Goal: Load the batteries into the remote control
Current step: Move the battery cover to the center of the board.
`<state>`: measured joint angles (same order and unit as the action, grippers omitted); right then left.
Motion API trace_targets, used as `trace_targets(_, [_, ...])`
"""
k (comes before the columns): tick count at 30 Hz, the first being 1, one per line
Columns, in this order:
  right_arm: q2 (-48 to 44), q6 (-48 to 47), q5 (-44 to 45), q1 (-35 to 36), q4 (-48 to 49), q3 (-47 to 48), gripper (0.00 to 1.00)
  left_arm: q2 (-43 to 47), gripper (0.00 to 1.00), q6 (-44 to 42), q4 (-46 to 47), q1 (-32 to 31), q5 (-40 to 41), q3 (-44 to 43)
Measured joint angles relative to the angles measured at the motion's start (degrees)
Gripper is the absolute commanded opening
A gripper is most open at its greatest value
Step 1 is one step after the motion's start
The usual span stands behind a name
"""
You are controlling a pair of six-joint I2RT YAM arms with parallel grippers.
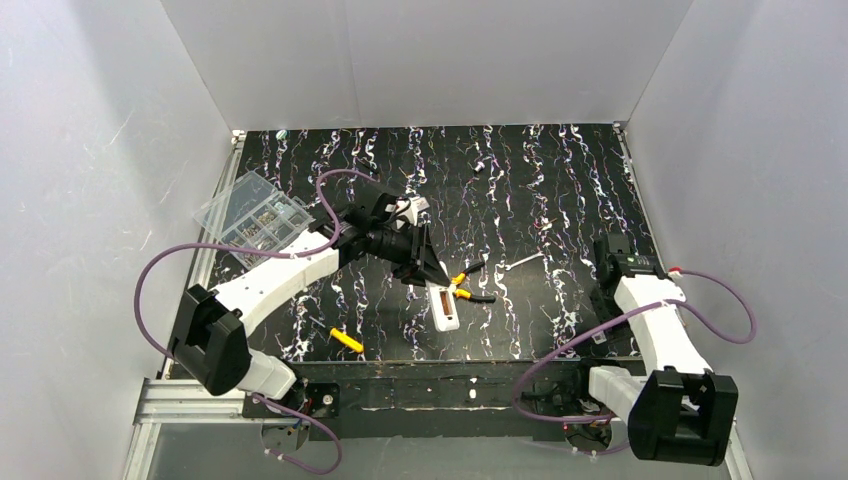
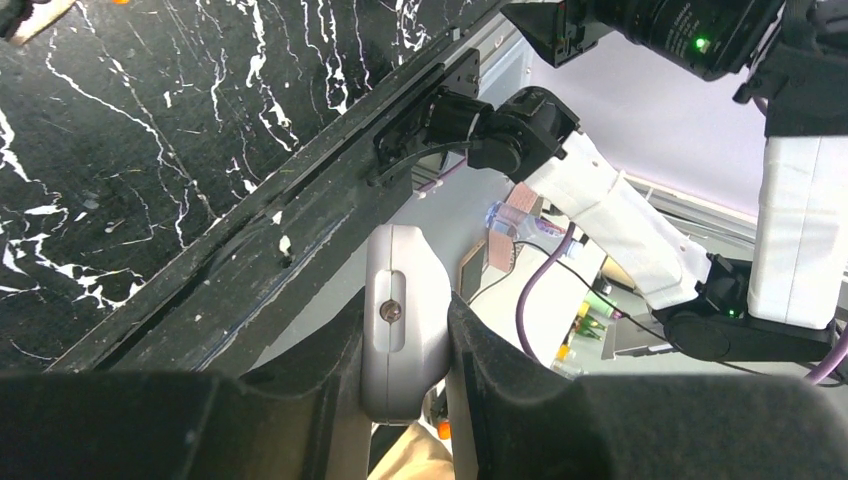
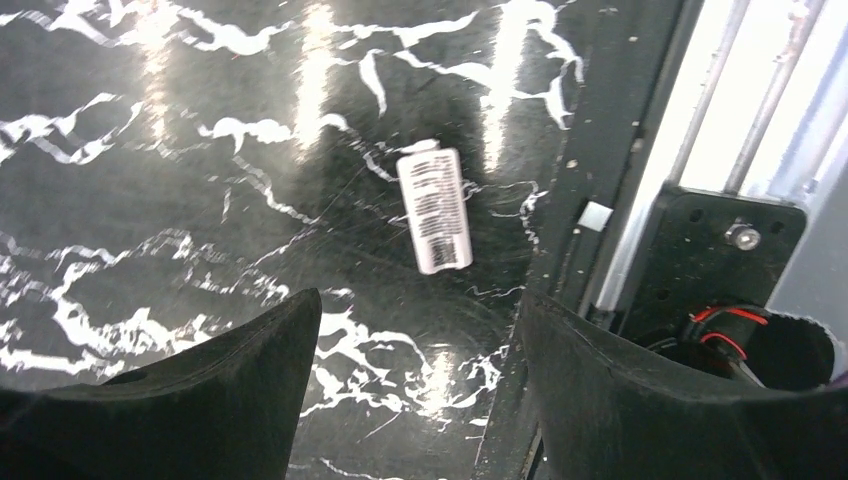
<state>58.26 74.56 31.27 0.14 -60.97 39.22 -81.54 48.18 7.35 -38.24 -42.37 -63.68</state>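
Beside remote [image 1: 444,311]: pliers [image 1: 467,291], prob. in contact

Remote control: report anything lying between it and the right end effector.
The yellow-and-black pliers lie beside the remote control, on the side facing the open right end effector. A thin white stick lies between them too.

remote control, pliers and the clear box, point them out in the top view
remote control [image 1: 446,315], top view, lower white body
pliers [image 1: 463,294], top view, yellow part of a handle
clear box [image 1: 255,212], top view, middle of the lid
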Motion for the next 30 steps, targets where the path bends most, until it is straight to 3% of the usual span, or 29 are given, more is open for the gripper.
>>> trace_targets(10, [0.37, -3.65, -1.03, -7.65, 0.24, -0.76, 0.80, -1.36, 0.00, 0.02, -0.50, -1.11, -0.96, -1.20])
trace_targets(20, [-0.61, -13.35, -3.89, -10.95, 9.60, -4.94, 0.79, -1.66, 0.00, 0.00, -0.74, -1.64, -1.05, -1.60])
trace_targets(30, [0.87, -16.02, -7.93, -12.33, 16.02, -7.06, 0.74, -2.08, 0.00, -0.07, -0.87, -1.64, -1.46, -1.75])
